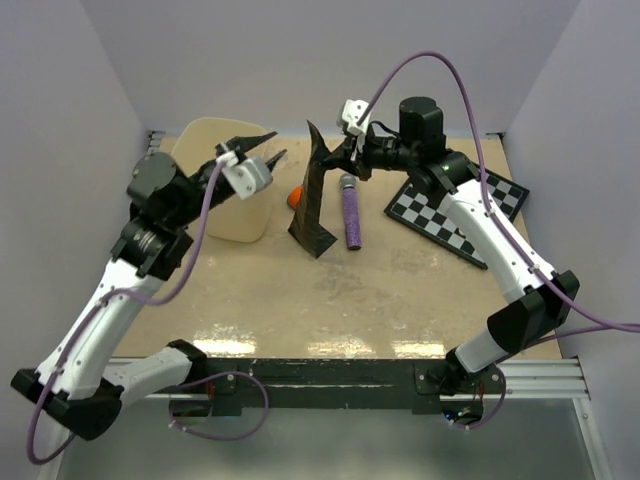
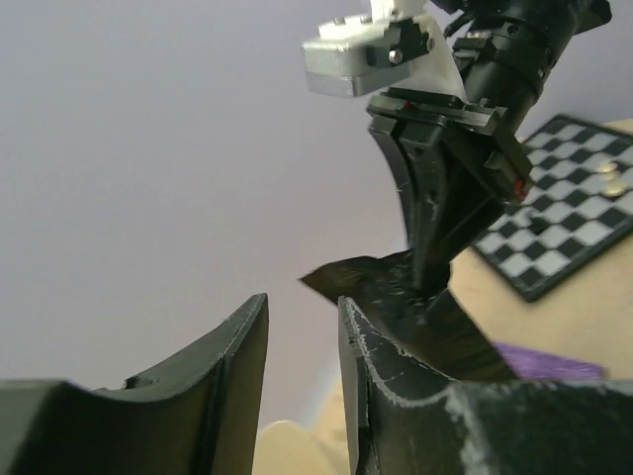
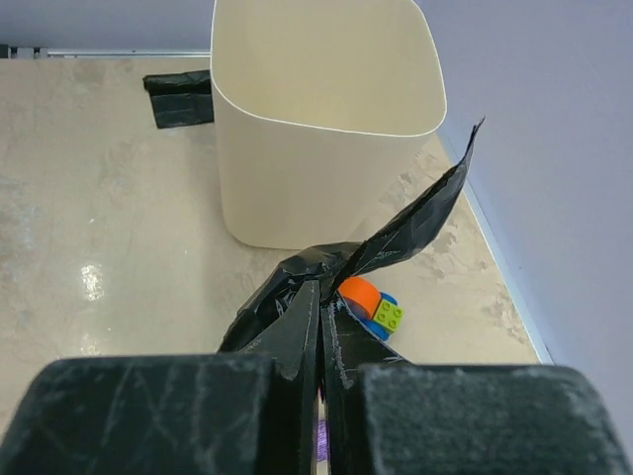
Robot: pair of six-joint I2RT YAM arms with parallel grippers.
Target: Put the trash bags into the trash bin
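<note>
trash bag between closed right fingers

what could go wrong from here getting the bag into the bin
The right gripper pinches just a narrow fold of the trash bag, so the film may slip free in transit. The bag hangs bunched, not spread, and could drape over the rim of the bin instead of dropping in. The left gripper stands open and empty close by, so the arms might bump.
</note>
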